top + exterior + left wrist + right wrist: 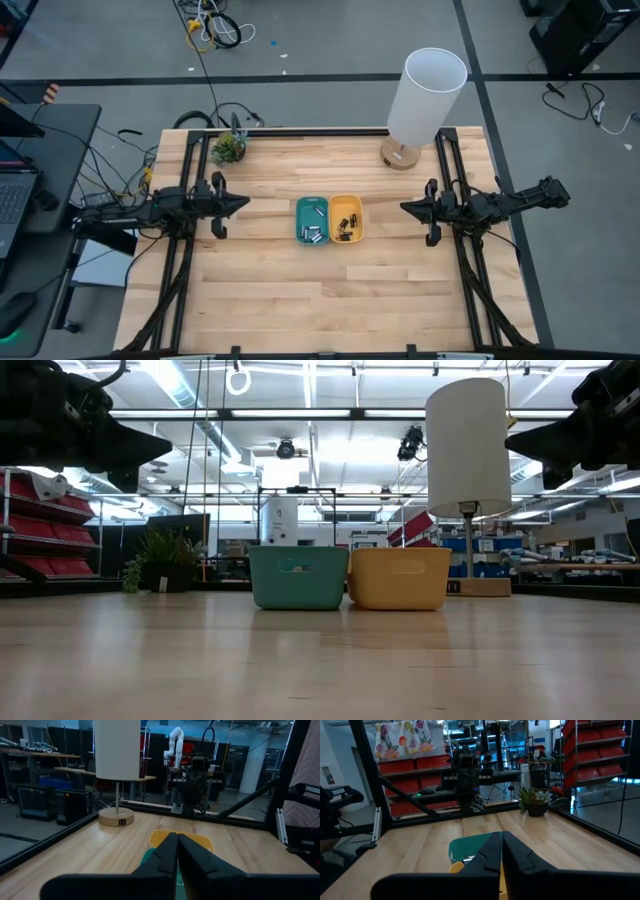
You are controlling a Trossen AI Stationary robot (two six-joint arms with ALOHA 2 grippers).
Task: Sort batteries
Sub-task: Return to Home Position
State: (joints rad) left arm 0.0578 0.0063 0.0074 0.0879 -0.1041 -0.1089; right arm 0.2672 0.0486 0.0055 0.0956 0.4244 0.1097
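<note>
On the wood table [320,660], teal tray [298,577] touches yellow tray [399,578].

White capitals reading "TROSS", cut off by the picture's border, stand on a dark robot part [309,790] in the left wrist view, beyond one side edge of the worktop [240,845]. Nothing else can be read. A small dark plate [121,822] on the wooden lamp base [111,815] near the worktop's far edge carries marks too small to make out. In the right wrist view, a pale label on a dark robot part [340,793] past the worktop's side edge is also illegible.
</note>
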